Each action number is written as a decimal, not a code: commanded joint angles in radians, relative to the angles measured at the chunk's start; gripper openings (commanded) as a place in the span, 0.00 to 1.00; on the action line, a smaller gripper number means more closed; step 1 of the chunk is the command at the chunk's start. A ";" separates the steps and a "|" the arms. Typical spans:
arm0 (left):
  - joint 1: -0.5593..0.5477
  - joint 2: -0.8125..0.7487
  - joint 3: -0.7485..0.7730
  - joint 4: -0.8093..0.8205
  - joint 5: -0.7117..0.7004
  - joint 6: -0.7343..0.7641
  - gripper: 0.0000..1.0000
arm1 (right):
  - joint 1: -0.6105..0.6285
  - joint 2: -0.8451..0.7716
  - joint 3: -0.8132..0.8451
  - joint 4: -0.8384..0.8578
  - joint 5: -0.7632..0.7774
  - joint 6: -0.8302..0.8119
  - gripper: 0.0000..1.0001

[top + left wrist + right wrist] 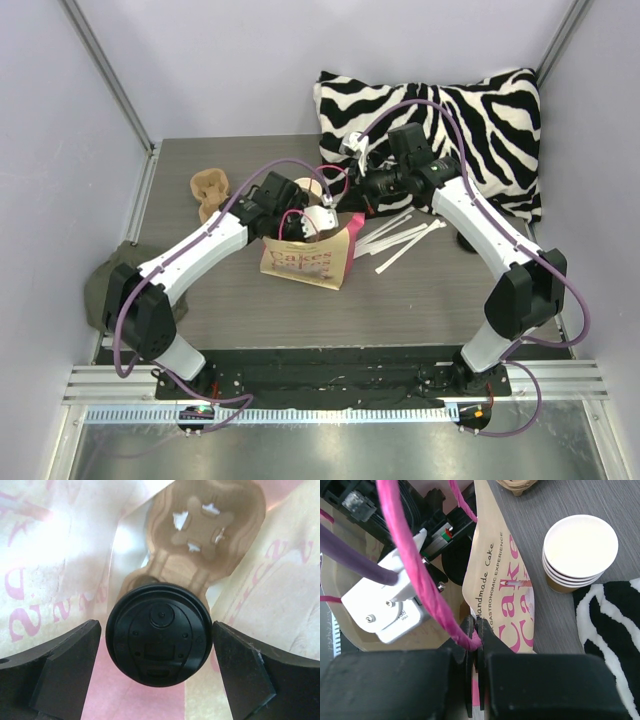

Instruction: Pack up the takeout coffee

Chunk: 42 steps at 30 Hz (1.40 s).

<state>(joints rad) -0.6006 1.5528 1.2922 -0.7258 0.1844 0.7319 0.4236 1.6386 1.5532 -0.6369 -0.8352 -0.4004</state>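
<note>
Bagging step: right fingers [490, 642] pinch bag [505, 580] rim open; left fingers [65, 665] flank lid [159, 634] inside (not gripping). Next: fetch cups [580, 545], 2 o'clock of bag in right wrist view.

Pale lilac walls [250, 60], grey wood-grain table [420, 300], zebra-print cushion [480, 110]

Cup stack [580, 550]: only the rims of the nested cups show, so the count is unclear.
Black lid [159, 634]: hides whatever sits beneath it.
Left gripper [156, 626]: open around the lid, not gripping it.
Paper bag [280, 605]: lettering blurred in the left wrist view, cut by both side edges.
Pulp carrier [516, 484]: cropped at the frame's top edge.
</note>
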 commanded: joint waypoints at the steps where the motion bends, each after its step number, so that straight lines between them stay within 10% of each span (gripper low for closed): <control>1: 0.024 -0.028 0.096 -0.030 0.004 -0.042 1.00 | 0.001 -0.020 -0.012 -0.099 0.056 0.000 0.01; 42: -0.064 -0.171 -0.053 0.065 0.043 0.083 1.00 | 0.038 -0.028 0.027 -0.086 0.120 -0.026 0.01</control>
<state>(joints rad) -0.6598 1.4284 1.2304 -0.7090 0.1608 0.7906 0.4660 1.6272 1.5673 -0.6712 -0.7803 -0.3916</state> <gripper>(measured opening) 0.995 0.043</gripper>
